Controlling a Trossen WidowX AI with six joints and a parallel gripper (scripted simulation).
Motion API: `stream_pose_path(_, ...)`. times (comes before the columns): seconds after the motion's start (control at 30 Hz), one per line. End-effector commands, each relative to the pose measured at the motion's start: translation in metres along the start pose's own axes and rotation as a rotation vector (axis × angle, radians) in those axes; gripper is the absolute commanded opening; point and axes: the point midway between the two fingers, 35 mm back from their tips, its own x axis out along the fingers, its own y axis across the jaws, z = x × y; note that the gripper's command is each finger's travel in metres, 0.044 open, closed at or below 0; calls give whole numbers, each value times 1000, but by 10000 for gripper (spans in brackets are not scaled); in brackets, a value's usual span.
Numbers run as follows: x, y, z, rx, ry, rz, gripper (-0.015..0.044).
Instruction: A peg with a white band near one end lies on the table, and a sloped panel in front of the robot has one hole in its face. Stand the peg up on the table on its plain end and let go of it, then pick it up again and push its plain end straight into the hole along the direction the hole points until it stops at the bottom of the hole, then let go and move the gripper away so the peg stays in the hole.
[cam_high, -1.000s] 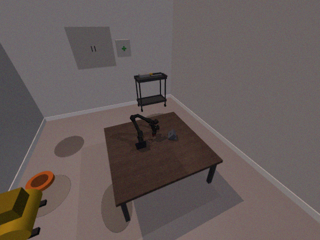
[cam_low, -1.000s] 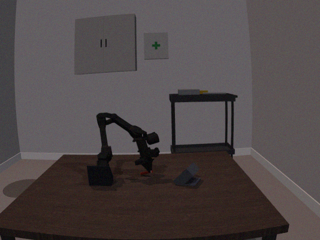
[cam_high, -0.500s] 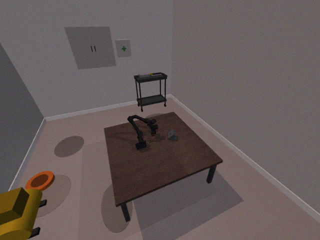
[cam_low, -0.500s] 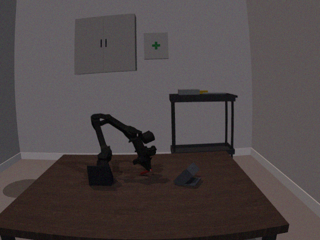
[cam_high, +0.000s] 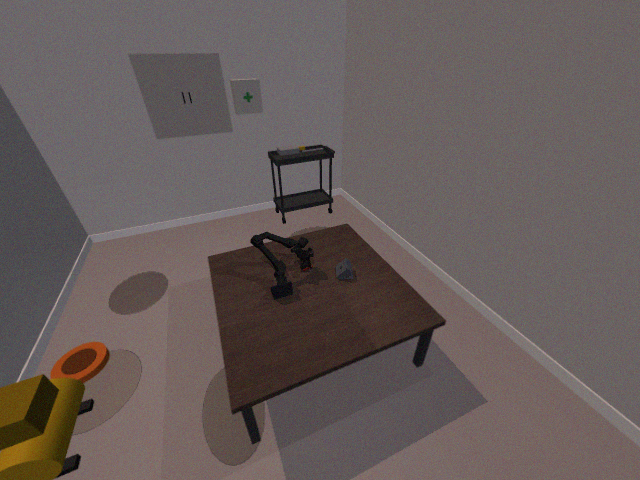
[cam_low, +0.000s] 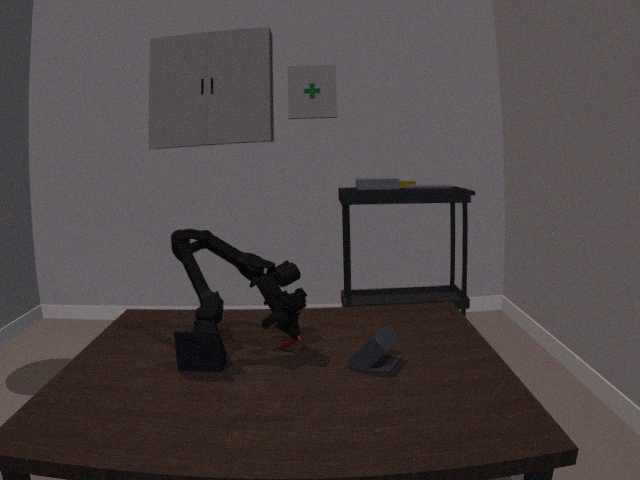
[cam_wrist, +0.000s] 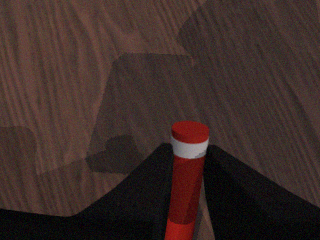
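Observation:
The red peg has a white band near its far end. My gripper is shut on its shaft, with the banded end sticking out past the fingertips. In the exterior view the peg hangs tilted, just above the dark wooden table, its banded end up to the right. The grey sloped panel stands on the table to the right of the gripper. Its hole does not show.
The arm's black base stands on the table left of the gripper. A black cart stands by the back wall behind the table. A yellow machine and an orange ring are on the floor at the left.

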Motion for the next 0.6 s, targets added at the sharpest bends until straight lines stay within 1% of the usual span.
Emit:
stream_pose_path(0.0,-2,-1,-3,3,-36,-1,49)
stream_pose_path(0.57,-12,-1,-9,5,-183,-1,49)
